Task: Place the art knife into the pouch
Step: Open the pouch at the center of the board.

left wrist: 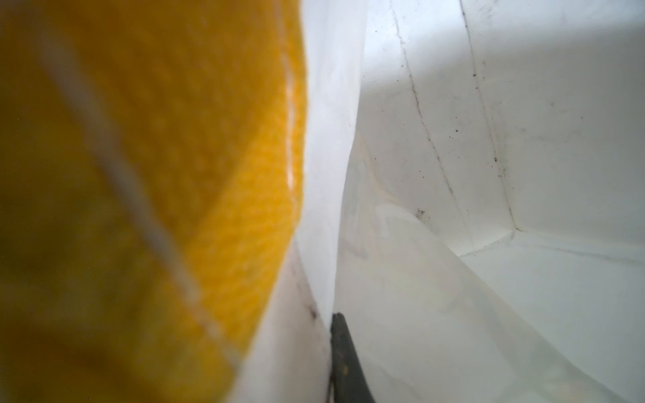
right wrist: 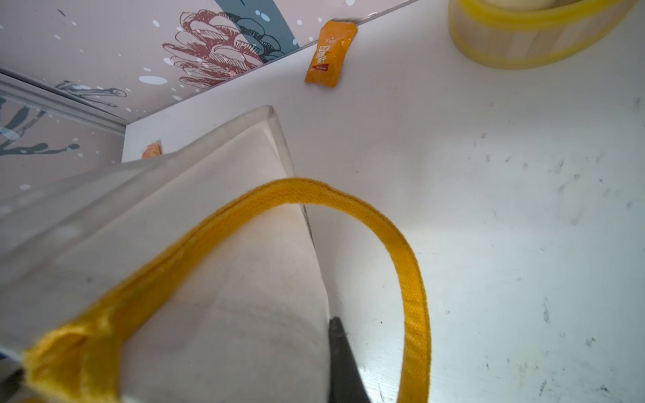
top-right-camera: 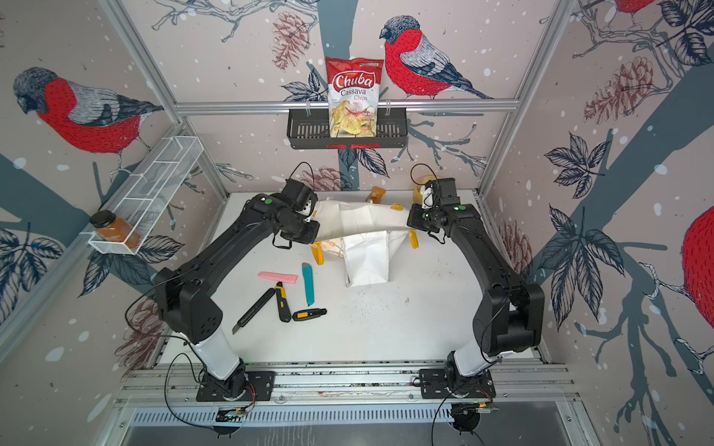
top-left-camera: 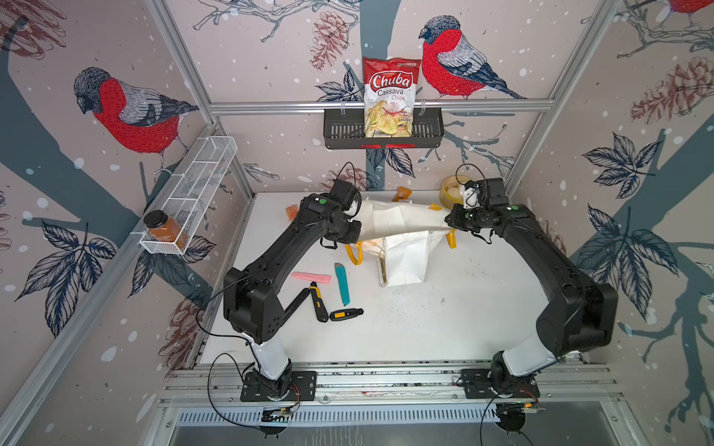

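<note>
Table: white, scuffed; five knives lay loose.
Walls: bird-print panels.
Left gripper: clamped on the pouch.
Right gripper: likewise clamped.

Both arms, the left arm and the right arm, have matte black links with a white lower segment. Each one stands on a black base plate with screws. A green dot marks each forearm, and thin black cables make loops near the bases.

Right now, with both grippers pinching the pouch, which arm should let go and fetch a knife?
Probably left. The knives, like the teal knife, lie on the left arm's side of the pouch, beside that arm. The right gripper could keep holding its end.
</note>
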Available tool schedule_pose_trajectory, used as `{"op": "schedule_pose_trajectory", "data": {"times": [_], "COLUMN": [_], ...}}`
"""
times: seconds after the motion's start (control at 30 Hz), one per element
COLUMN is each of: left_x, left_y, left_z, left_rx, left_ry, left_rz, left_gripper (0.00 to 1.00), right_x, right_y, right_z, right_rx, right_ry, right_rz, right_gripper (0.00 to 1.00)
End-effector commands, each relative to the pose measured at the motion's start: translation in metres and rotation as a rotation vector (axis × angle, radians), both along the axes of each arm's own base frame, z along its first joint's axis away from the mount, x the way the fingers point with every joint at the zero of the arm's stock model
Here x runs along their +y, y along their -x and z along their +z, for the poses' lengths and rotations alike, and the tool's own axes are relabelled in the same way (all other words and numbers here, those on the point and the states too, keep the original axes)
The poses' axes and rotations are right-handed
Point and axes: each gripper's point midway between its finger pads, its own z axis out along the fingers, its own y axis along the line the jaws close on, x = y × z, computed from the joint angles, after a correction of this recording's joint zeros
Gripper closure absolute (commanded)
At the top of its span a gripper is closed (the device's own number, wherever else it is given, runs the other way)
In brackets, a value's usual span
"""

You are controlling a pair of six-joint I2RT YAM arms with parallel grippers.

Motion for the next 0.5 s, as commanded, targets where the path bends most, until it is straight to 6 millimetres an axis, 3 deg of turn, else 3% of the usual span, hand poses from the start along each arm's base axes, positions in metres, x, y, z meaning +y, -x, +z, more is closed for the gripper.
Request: {"op": "schedule_pose_trajectory", "data": {"times": [0.0, 0.2, 0.37, 0.47], "left_x": [0.021, 0.009, 0.002, 0.006], "left_y": [0.005, -0.003, -0.018, -0.032], "left_z": [0.000, -0.007, 0.015, 0.044], "left_rx": [0.042, 0.051, -0.019, -0.121], "left_ry": [-0.133, -0.139, -0.124, -0.128], "left_rz": [0.041, 0.015, 0.027, 0.067], "left_gripper": [1.00, 1.00, 0.68, 0.63], "right_x": [0.014, 0.056, 0.066, 0.070], "right_y": [-0.008, 0.009, 0.014, 0.015], "right_z": [-0.004, -0.009, -0.009, -0.007], "right_rx": [-0.042, -0.035, -0.031, -0.033], "right_ry": [0.047, -0.046, -0.098, -0.114], "right_rz": [0.014, 0.140, 0.172, 0.181], "right_gripper": [1.00, 1.00, 1.00, 1.00]}}
